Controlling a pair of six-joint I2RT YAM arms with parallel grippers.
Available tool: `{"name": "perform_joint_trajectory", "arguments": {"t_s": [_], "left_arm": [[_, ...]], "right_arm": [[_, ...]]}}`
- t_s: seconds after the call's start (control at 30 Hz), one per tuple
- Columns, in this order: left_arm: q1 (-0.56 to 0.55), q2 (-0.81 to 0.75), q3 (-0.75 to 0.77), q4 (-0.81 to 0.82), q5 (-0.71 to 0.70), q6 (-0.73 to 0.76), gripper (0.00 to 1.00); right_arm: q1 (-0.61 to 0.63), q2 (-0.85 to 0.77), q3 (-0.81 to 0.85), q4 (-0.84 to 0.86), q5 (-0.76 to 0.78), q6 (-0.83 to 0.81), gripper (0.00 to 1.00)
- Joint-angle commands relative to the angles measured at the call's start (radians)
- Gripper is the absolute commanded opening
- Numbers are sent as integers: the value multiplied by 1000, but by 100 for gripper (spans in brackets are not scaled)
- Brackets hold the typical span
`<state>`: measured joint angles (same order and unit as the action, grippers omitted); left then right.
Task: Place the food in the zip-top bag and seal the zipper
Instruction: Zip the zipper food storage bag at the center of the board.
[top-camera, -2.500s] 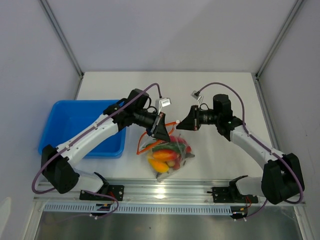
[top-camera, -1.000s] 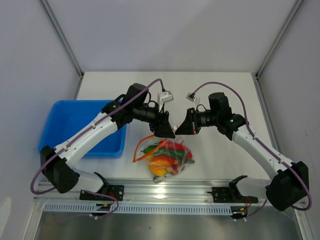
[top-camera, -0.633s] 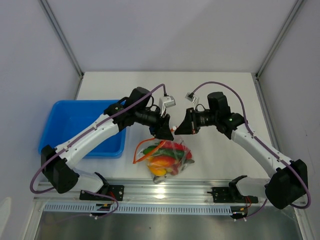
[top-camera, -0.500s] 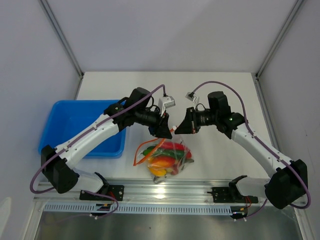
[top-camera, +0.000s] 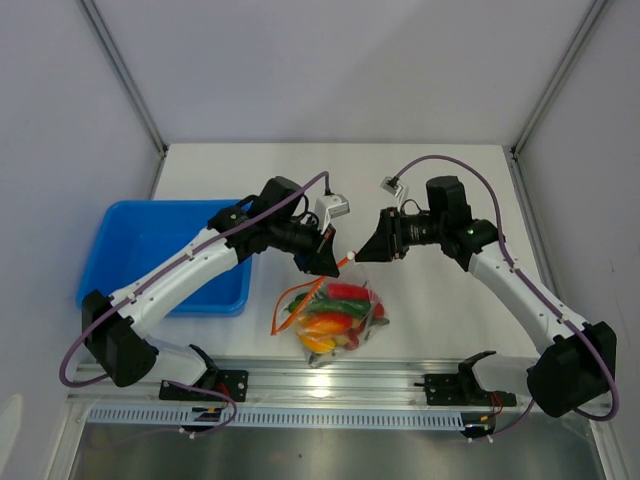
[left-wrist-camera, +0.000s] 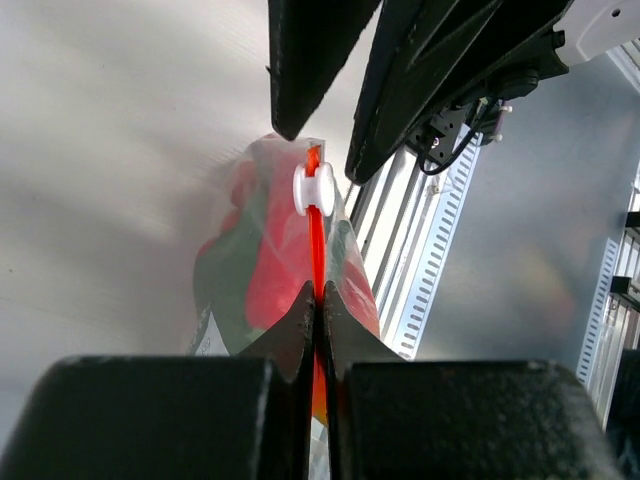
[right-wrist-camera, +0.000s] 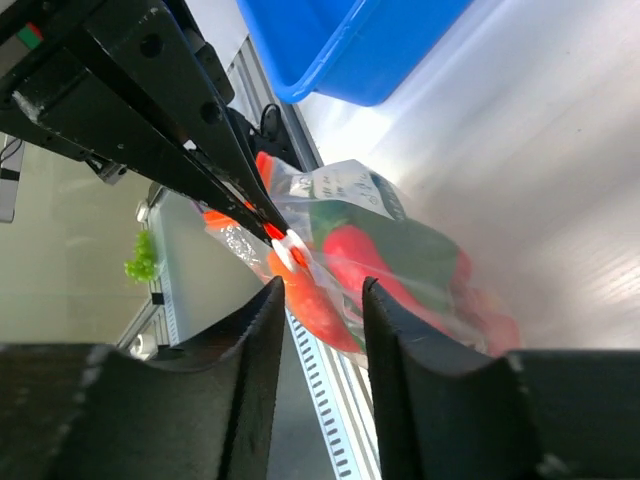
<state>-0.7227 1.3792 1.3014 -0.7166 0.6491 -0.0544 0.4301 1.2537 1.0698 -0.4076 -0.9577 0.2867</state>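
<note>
Just below the centre of the overhead view, the zip-top bag (top-camera: 350, 318) lies on the white table (top-camera: 430, 180), bulging with the food (top-camera: 330, 312). A red piece (top-camera: 347, 292) sits at the top, a yellow-orange mango (top-camera: 318, 325) toward the lower left, and a green pepper (top-camera: 303, 300) across the middle, just under the red piece. The bag is to the right of the blue tray (top-camera: 150, 250), apart from it.

The zipper (left-wrist-camera: 316, 240) runs from the bag's mouth up toward the two arms, which meet just above the bag. The left gripper (top-camera: 328, 262) has its jaws pressed together on that red-orange strip. From its wrist camera, the strip comes straight out of the pinched fingertips (left-wrist-camera: 300, 310) to a small white slider (left-wrist-camera: 313, 188).

The right gripper (top-camera: 366, 250) faces it from the right with jaws parted and nothing clamped between them. Its two black fingers (left-wrist-camera: 310, 60) stand either side of the strip's far end, just past the slider. Whether they touch the plastic, I can't tell.
</note>
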Motion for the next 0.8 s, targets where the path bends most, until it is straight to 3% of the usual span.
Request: {"name": "perform_joint_trajectory", "arguments": {"t_s": [0.0, 0.17, 0.27, 0.4, 0.57, 0.73, 0.77], "left_arm": [[-9, -20, 32, -4, 20, -12, 1], [-7, -31, 24, 12, 52, -12, 0], [-9, -31, 10, 23, 72, -15, 0], [-7, -25, 9, 31, 81, -16, 1], [-7, -22, 6, 29, 90, -9, 1], [-9, -23, 2, 42, 96, -10, 1], [-7, -23, -5, 42, 95, -10, 1]], "right_arm": [[-14, -19, 9, 15, -44, -28, 41], [-14, -48, -111, 226, -141, 78, 44], [-7, -53, -142, 256, -136, 68, 58], [-2, -34, -148, 269, -151, 54, 61], [13, -27, -160, 311, -164, 78, 47], [24, -14, -197, 475, -200, 190, 32], [25, -8, -194, 471, -200, 189, 22]]}}
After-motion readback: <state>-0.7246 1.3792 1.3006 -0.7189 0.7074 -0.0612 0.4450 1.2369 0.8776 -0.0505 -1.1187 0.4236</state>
